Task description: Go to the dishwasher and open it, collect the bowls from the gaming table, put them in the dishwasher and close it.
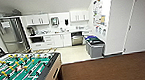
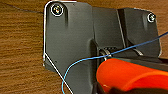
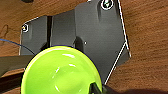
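1. Since the kitchenette sits straight ahead across the brown carpet (image 1: 111,70), I judge the step in hand to be carrying bowls to the dishwasher (image 1: 77,39), the steel-fronted unit under the counter (image 1: 60,32), just beside the grey bins (image 1: 95,46).
2. In the right wrist view a lime green bowl (image 3: 61,72) rides close under the camera with a dark tip at its rim, so I take it as gripped by the right arm, though I cannot make out the fingers themselves.
3. In the left wrist view a red-orange rounded thing (image 2: 130,75) sits close to the camera; I read it as a red bowl carried by the left arm, but whether that tool is wide, narrow or clamped I cannot tell.
4. To do this well, I would drive slowly, pass well clear of the table-football table (image 1: 23,68) on my left, keep both arms level so nothing slips, and line up square to the dishwasher front.
5. Whether the dishwasher door is open or closed is too blurred to say from here.
6. The table the bowls came from is in frame, and a blue cable (image 2: 82,60) crosses the left wrist view.
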Robot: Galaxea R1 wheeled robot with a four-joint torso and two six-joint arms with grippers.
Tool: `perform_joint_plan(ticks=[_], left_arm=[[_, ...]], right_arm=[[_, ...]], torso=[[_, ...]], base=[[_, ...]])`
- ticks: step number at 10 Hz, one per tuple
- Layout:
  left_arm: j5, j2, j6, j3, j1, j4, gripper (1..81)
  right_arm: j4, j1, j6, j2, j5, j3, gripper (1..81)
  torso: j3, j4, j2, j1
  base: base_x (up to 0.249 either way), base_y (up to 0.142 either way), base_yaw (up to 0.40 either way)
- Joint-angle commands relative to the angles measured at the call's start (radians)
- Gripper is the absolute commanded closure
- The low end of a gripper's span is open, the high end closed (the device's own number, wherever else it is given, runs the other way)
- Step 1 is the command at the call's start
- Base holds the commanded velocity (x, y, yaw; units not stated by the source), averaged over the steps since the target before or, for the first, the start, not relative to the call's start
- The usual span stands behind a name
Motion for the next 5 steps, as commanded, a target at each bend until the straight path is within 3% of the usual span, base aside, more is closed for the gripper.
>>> perform_joint_plan(ticks=[1,3,5], left_arm=[[0.067,-0.003,0.004,0.001,-0.052,0.005,81.1],[0.067,-0.003,0.004,0.001,-0.052,0.005,81.1],[0.067,-0.003,0.004,0.001,-0.052,0.005,81.1]], right_arm=[[-0.005,0.039,-0.004,-0.013,-0.050,0.002,81.1],[-0.005,0.039,-0.004,-0.013,-0.050,0.002,81.1],[-0.005,0.039,-0.004,-0.012,-0.050,0.002,81.1]], torso=[[0.000,0.000,0.000,0.000],[0.000,0.000,0.000,-0.001],[0.000,0.000,0.000,0.000]], base=[[0.191,0.000,0.000],[0.191,0.000,0.000],[0.191,-0.070,0.000]])
